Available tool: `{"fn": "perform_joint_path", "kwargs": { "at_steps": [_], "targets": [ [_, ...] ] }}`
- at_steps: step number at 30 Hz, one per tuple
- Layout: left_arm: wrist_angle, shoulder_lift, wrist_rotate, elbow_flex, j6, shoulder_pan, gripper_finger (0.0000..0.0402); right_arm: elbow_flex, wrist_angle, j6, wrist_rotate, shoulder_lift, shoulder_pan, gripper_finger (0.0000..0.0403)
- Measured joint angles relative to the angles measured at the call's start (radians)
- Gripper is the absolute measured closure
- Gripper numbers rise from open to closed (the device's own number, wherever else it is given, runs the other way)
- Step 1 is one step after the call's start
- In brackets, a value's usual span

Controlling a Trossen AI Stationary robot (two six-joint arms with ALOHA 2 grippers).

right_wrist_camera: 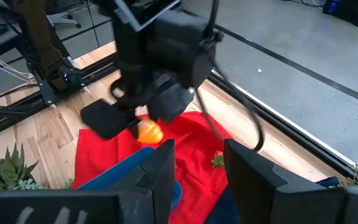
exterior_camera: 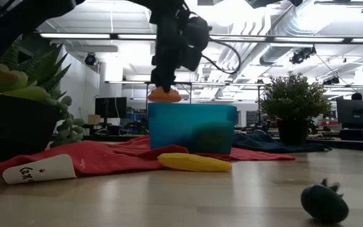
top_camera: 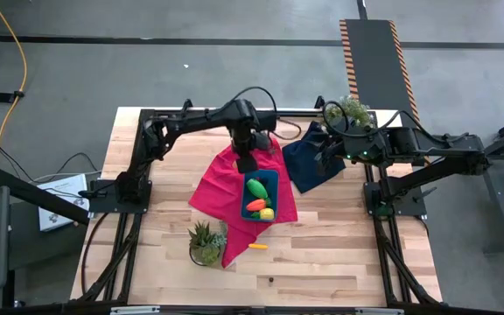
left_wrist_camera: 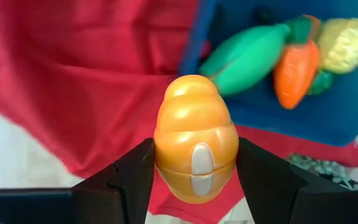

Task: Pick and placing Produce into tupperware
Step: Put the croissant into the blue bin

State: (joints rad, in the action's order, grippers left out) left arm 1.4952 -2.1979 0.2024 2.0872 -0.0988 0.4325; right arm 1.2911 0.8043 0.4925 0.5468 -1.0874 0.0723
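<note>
1. Orange toy fruit [left_wrist_camera: 196,147], ribbed, was clenched between the left pincer's [top_camera: 246,163] two dark fingers [left_wrist_camera: 131,177]; long axis pointed forward, out of the grip.
2. Fruit hung in the air above the tub's [top_camera: 246,206] far rim, just short of the inside.
3. Tub sat on the red cloth [top_camera: 213,188], already holding a green piece [top_camera: 256,187], a carrot [top_camera: 255,206] and a yellow piece [top_camera: 267,213].
4. Judged: a short carry toward the tub's middle, then release.
5. Right pincer [right_wrist_camera: 194,165] waited over the navy cloth [top_camera: 309,157], fingers apart, empty. Left arm clearly nearer.
6. A stray yellow-orange piece [top_camera: 257,247] lay on the counter [top_camera: 339,254].
</note>
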Motion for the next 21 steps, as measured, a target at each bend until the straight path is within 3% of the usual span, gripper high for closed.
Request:
{"fn": "perform_joint_path", "kwargs": {
  "at_steps": [21],
  "targets": [
    [-0.103,0.001,0.012,0.0,0.046,-0.178,0.0204,0.0,0.0,0.001,0.0,0.0,0.001,0.0273]
  ]
}}
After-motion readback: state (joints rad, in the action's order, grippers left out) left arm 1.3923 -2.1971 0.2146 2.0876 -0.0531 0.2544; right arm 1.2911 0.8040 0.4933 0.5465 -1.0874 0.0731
